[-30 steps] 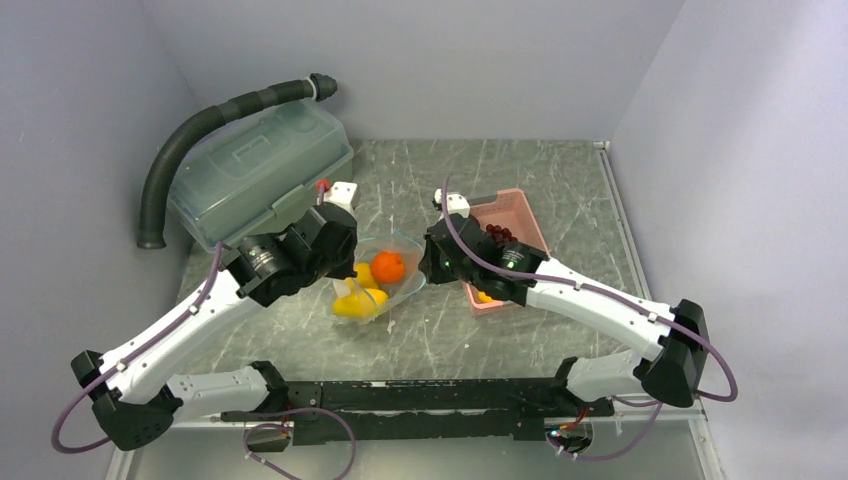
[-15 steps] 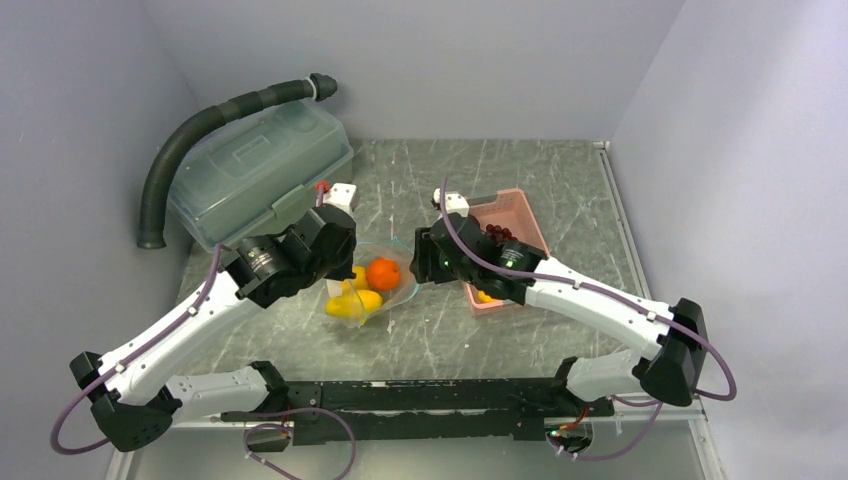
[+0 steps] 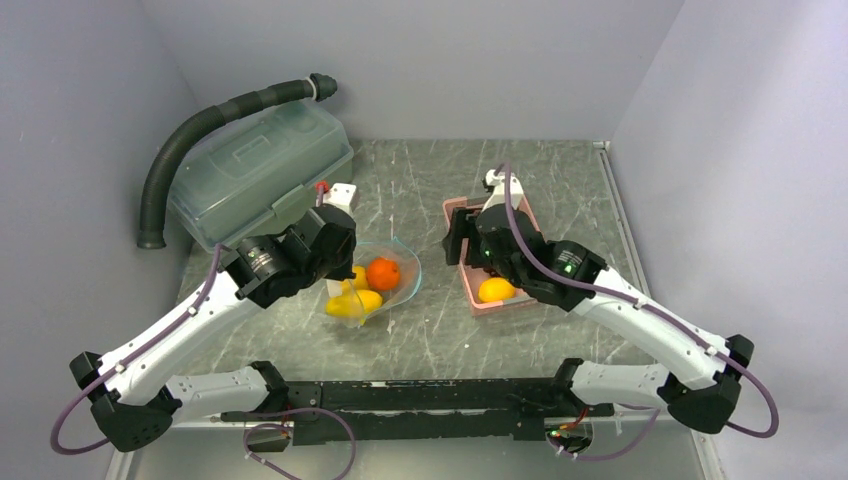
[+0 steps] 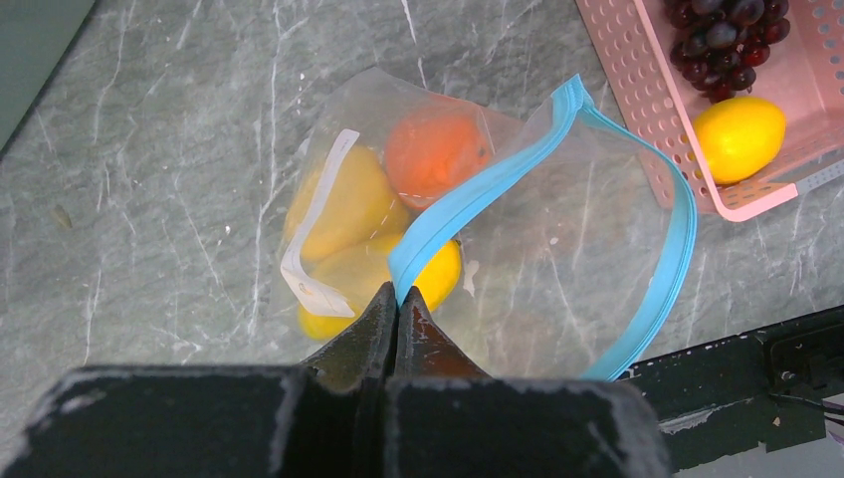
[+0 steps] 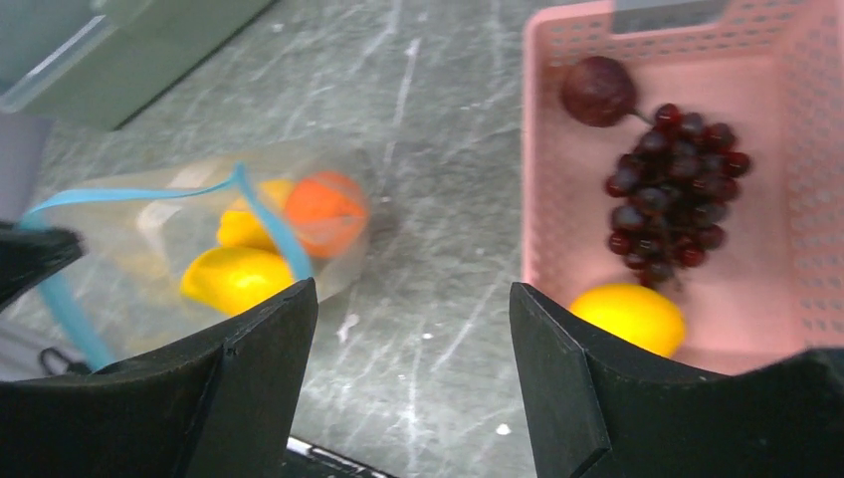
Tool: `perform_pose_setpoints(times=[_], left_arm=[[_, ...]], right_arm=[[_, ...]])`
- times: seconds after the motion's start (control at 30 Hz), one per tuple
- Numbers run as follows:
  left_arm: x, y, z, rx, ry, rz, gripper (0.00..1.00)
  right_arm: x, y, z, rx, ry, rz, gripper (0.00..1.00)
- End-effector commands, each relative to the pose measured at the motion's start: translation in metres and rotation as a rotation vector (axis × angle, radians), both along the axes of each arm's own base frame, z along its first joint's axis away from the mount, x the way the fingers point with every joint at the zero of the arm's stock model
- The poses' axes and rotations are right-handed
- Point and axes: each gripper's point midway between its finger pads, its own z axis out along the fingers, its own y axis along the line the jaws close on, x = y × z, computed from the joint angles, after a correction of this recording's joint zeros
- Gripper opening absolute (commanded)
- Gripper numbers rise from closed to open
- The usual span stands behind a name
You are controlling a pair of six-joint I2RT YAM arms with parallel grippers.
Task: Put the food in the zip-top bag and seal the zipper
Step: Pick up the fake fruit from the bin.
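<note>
Your left gripper (image 4: 398, 299) is clamping its jaws on the teal zipper (image 4: 478, 189) and is holding the mouth of the bag (image 4: 557, 259) open. The bag is lying on the table (image 4: 149, 149) and is carrying an orange (image 4: 435, 154) and two mangoes (image 4: 343, 199). Your right gripper (image 5: 408, 299) is hanging empty, jaws apart, at the left edge of the basket (image 5: 542, 199). Inside the basket a third mango (image 5: 629, 317) is lying nearest, then the grapes (image 5: 672, 199), then a dark round fruit (image 5: 597, 90). Far left, a box (image 3: 255, 170) and a hose (image 3: 200, 125) are sitting.
</note>
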Motion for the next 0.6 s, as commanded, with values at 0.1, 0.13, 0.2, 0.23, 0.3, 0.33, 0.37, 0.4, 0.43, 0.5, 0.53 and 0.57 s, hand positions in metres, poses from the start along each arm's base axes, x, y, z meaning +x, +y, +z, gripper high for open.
perform_pose_setpoints(times=[0.1, 0.13, 0.2, 0.23, 0.3, 0.33, 0.37, 0.4, 0.43, 0.5, 0.53, 0.57], left_arm=[[0.007, 0.004, 0.019, -0.008, -0.064, 0.009, 0.01], [0.007, 0.004, 0.019, -0.008, -0.065, 0.008, 0.02], [0.007, 0.003, 0.018, -0.008, -0.064, 0.006, 0.02], [0.007, 0.003, 0.018, -0.007, -0.063, 0.007, 0.02], [0.007, 0.004, 0.017, -0.003, -0.063, 0.009, 0.01], [0.007, 0.004, 0.017, -0.003, -0.065, 0.01, 0.01], [0.007, 0.004, 0.016, -0.002, -0.065, 0.01, 0.02], [0.007, 0.005, 0.016, -0.002, -0.064, 0.011, 0.02], [0.007, 0.005, 0.016, -0.003, -0.066, 0.012, 0.02], [0.006, 0.006, 0.016, -0.001, -0.065, 0.013, 0.02], [0.006, 0.007, 0.015, 0.001, -0.065, 0.016, 0.02], [0.006, 0.007, 0.015, 0.003, -0.066, 0.017, 0.02]], right_arm=[[0.015, -0.063, -0.015, -0.115, 0.018, -0.147, 0.77], [0.016, -0.069, -0.02, -0.121, 0.028, -0.157, 0.79], [0.019, -0.077, -0.03, -0.132, 0.05, -0.171, 0.81], [0.02, -0.081, -0.036, -0.141, 0.065, -0.175, 0.82], [0.023, -0.085, -0.05, -0.16, 0.099, -0.182, 0.84], [0.024, -0.087, -0.059, -0.168, 0.12, -0.183, 0.85], [0.025, -0.089, -0.068, -0.174, 0.143, -0.186, 0.86], [0.026, -0.09, -0.076, -0.178, 0.165, -0.187, 0.87], [0.027, -0.091, -0.084, -0.182, 0.186, -0.187, 0.88], [0.029, -0.092, -0.097, -0.188, 0.22, -0.187, 0.9], [0.029, -0.091, -0.104, -0.191, 0.233, -0.183, 0.91], [0.03, -0.092, -0.111, -0.198, 0.251, -0.184, 0.93]])
